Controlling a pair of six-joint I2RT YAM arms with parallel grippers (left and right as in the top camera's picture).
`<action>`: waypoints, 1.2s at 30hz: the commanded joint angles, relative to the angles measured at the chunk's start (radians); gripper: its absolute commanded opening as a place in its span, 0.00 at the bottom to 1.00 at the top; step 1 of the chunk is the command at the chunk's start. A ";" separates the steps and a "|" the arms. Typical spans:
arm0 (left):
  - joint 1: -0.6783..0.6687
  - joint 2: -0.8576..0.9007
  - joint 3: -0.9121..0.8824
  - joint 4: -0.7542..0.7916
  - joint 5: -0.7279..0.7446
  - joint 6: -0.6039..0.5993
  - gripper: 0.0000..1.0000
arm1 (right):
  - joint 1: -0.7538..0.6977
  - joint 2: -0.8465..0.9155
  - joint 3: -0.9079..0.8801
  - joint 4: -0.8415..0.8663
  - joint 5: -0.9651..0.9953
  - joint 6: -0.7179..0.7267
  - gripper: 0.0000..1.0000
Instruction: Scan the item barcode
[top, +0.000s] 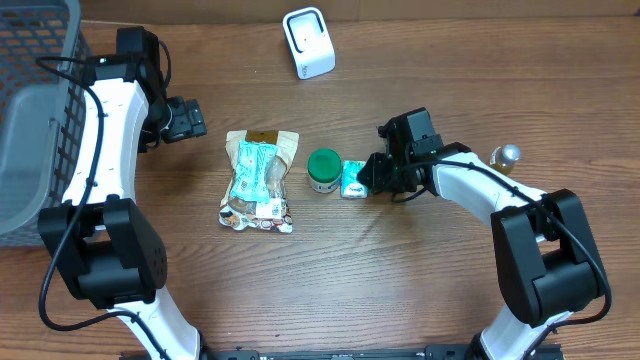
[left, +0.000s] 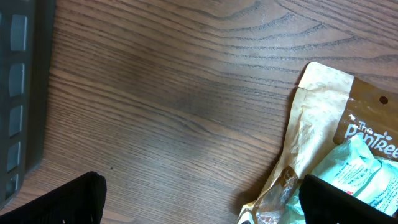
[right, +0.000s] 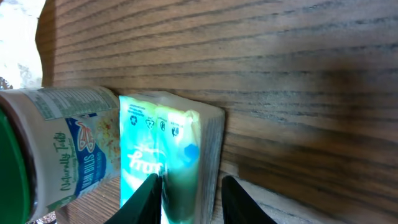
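Note:
A small teal pack (top: 352, 178) stands on the wooden table beside a green-lidded jar (top: 322, 170). My right gripper (top: 366, 178) reaches in from the right and is closing on that pack. In the right wrist view the teal pack (right: 165, 155) sits between the two dark fingers of the right gripper (right: 186, 199), and the jar (right: 62, 149) touches its left side. No barcode shows on it. The white scanner (top: 308, 42) stands at the back centre. My left gripper (top: 185, 118) hangs open at the left, over bare wood, with nothing held; in its own view the left gripper (left: 208, 205) is spread wide.
A snack bag (top: 260, 180) lies flat left of the jar, its top corner by my left gripper's right finger (left: 348, 199). A grey basket (top: 35, 110) fills the far left. A small bottle (top: 507, 155) stands behind my right arm.

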 joint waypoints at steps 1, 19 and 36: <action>-0.005 -0.010 0.015 0.001 -0.006 0.012 0.99 | 0.004 -0.002 -0.007 0.008 -0.002 0.004 0.28; -0.005 -0.010 0.015 0.001 -0.006 0.012 1.00 | 0.003 -0.002 -0.007 0.024 -0.002 0.004 0.28; -0.005 -0.010 0.015 0.001 -0.006 0.012 1.00 | 0.004 -0.002 -0.007 0.034 -0.002 0.003 0.28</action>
